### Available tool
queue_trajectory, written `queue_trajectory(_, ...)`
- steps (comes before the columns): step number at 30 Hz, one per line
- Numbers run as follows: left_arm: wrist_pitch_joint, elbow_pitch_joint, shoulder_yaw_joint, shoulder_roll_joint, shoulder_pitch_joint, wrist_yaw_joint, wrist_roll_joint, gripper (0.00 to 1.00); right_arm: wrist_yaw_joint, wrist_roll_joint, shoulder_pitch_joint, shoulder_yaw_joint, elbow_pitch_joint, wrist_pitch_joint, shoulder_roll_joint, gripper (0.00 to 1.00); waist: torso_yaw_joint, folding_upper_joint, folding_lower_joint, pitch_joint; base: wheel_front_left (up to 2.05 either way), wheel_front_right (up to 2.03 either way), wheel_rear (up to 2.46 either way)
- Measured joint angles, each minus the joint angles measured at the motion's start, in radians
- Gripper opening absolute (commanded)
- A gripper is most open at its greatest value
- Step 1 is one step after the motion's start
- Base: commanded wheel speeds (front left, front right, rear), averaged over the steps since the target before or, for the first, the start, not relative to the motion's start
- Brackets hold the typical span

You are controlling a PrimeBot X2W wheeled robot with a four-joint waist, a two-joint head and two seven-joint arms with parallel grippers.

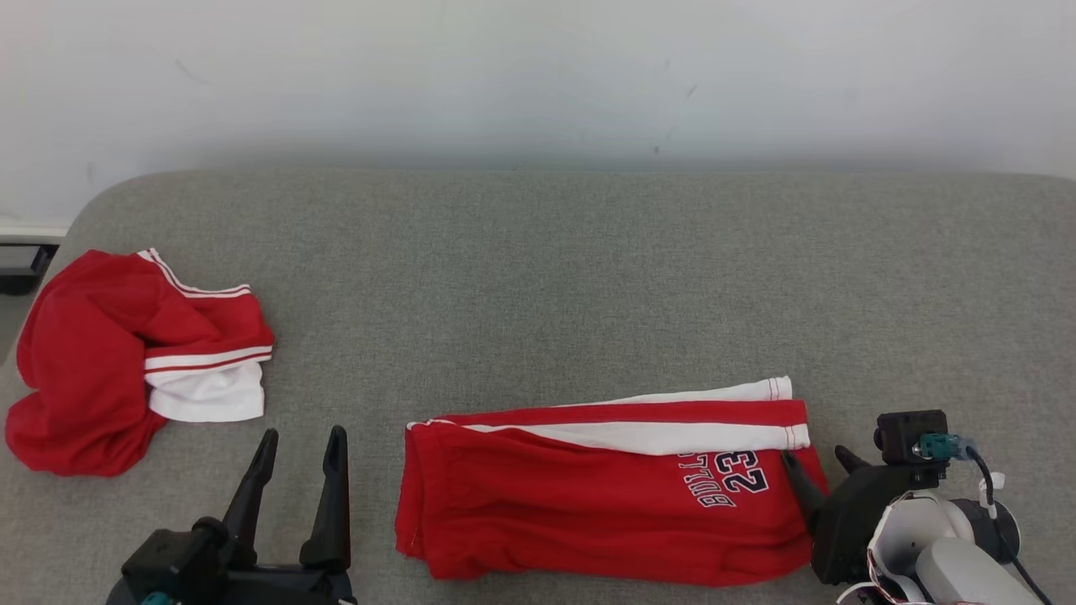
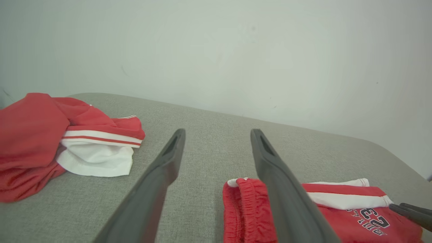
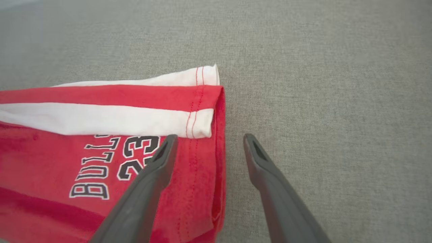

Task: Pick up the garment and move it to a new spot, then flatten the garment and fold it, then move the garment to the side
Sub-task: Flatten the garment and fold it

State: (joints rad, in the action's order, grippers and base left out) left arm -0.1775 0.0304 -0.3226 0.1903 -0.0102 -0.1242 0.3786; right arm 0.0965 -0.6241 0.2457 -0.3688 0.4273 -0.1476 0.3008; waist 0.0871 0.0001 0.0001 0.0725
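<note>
Grey padded surface [image 1: 538, 277] runs wide below a white wall [image 1: 538, 76] in the head view. The red shorts [image 1: 588, 512] lie flat at the near edge, right of centre. They are already doubled lengthwise, one leg on the other. Their long axis runs left to right, with the waistband toward the robot's left and the white-striped leg hems toward its right. A crumpled red garment [image 1: 109, 361] sits well apart at the far left. The left gripper [image 1: 303, 433] hovers near the waistband end with its fingers apart and nothing between them. The right gripper [image 1: 814, 455] is at the hem end, also spread.

From the left wrist view, the left gripper [image 2: 218, 132] points across the surface, jaws wide. The elastic waistband of the shorts [image 2: 243, 209] is just beside its right finger, and the crumpled red garment [image 2: 33, 135] lies off to the left.

From the right wrist view, the right gripper [image 3: 210, 137] straddles the hem edge of the shorts [image 3: 195, 175]. One finger is over the cloth by the printed number and the other over bare surface. Whether either touches, I cannot tell.

The folding step looks to be in hand. The next move likely calls for pinching both layers at the hem and carrying that end across toward the waistband, keeping the edges aligned.
</note>
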Motion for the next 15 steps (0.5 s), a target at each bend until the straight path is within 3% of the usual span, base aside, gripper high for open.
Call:
queue_trajectory(11, 0.012, -0.001, 0.017, -0.003, -0.019, 0.0, -0.002, 1.0, -0.025, -0.003, 0.077, -0.032, 0.141, -0.095, -0.02, 1.0, 0.033, 0.0, -0.0001, 0.026, 0.0, 0.0, 0.0)
queue_trajectory(12, 0.014, -0.001, 0.019, -0.003, -0.019, 0.0, -0.002, 1.0, -0.028, -0.011, 0.081, -0.032, 0.149, -0.099, -0.024, 0.65, 0.033, 0.0, 0.0, 0.025, 0.0, 0.0, 0.0)
queue_trajectory(13, 0.019, -0.001, 0.019, -0.003, -0.019, 0.0, -0.002, 1.0, -0.032, -0.018, 0.087, -0.031, 0.153, -0.1, -0.027, 0.4, 0.033, 0.0, -0.0001, 0.025, 0.0, 0.0, 0.0)
queue_trajectory(14, 0.02, -0.001, 0.019, -0.004, -0.019, 0.0, -0.002, 1.0, -0.035, -0.026, 0.091, -0.031, 0.158, -0.1, -0.031, 0.0, 0.033, -0.0001, -0.0001, 0.025, 0.0, 0.0, 0.0)
queue_trajectory(15, 0.02, -0.002, 0.019, -0.005, -0.019, 0.0, -0.002, 1.0, -0.039, -0.029, 0.093, -0.031, 0.161, -0.103, -0.035, 0.0, 0.033, -0.0001, -0.0001, 0.025, 0.0, 0.0, 0.0)
